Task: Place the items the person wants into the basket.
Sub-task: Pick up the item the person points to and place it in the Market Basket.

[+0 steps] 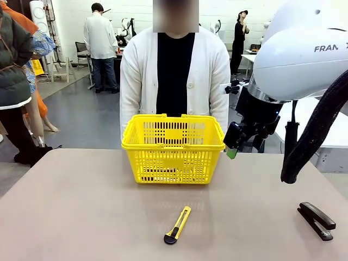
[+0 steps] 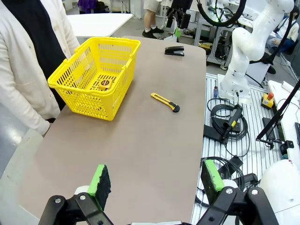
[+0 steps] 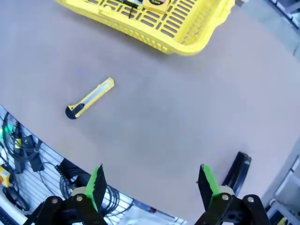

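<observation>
Grey-brown tabletop (image 1: 81, 206) in open lab. Large yellow lattice plastic basket (image 1: 173, 148) placed at far edge before person in white cardigan (image 1: 138, 76). Small square yellow tape measure (image 2: 105, 86) seen inside basket. Right gripper (image 3: 152, 183) raised beside basket, released, nothing held. Left gripper (image 2: 157, 180) well apart from basket, likewise released and empty.

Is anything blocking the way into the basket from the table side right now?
Nothing visible does. The basket stands open-topped at the far edge, handles folded down; the utility knife and stapler lie nearer, well apart. The tape measure already lies inside.
</observation>
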Tool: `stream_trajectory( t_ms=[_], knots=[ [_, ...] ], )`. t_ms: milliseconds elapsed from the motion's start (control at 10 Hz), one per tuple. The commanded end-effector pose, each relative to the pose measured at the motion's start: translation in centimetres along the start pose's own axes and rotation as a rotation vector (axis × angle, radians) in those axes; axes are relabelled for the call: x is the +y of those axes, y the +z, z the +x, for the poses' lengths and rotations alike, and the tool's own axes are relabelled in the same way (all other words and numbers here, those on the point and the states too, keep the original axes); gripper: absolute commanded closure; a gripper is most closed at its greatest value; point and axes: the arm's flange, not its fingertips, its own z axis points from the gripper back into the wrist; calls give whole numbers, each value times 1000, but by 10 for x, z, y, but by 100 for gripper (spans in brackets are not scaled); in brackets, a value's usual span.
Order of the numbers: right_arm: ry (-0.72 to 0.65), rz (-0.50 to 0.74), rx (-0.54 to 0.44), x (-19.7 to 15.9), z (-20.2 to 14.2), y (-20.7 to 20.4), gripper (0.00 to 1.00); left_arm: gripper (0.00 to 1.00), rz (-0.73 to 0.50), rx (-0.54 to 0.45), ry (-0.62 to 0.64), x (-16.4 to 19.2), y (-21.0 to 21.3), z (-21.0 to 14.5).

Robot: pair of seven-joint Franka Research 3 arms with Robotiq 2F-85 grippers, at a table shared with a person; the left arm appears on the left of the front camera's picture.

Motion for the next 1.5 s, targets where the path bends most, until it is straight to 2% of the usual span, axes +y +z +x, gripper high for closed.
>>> stream_trajectory(
  t_ms=[0,600,800,1100,1200,1400],
  knots=[
    [22,-7,-2,13,3,1,0,0,-2,-15,-19,0,1,-1],
    [28,-8,-2,14,1,1,0,0,-2,-15,-19,0,1,-1],
    [222,107,-89,-31,-62,67,0,0,-2,-15,-19,0,1,-1],
    [260,329,-236,-92,-122,145,0,0,-2,-15,-19,0,1,-1],
    [280,395,-280,-119,-143,159,0,0,-2,-15,-19,0,1,-1],
    [317,481,-361,-168,-185,161,0,0,-2,-15,-19,0,1,-1]
  ],
)
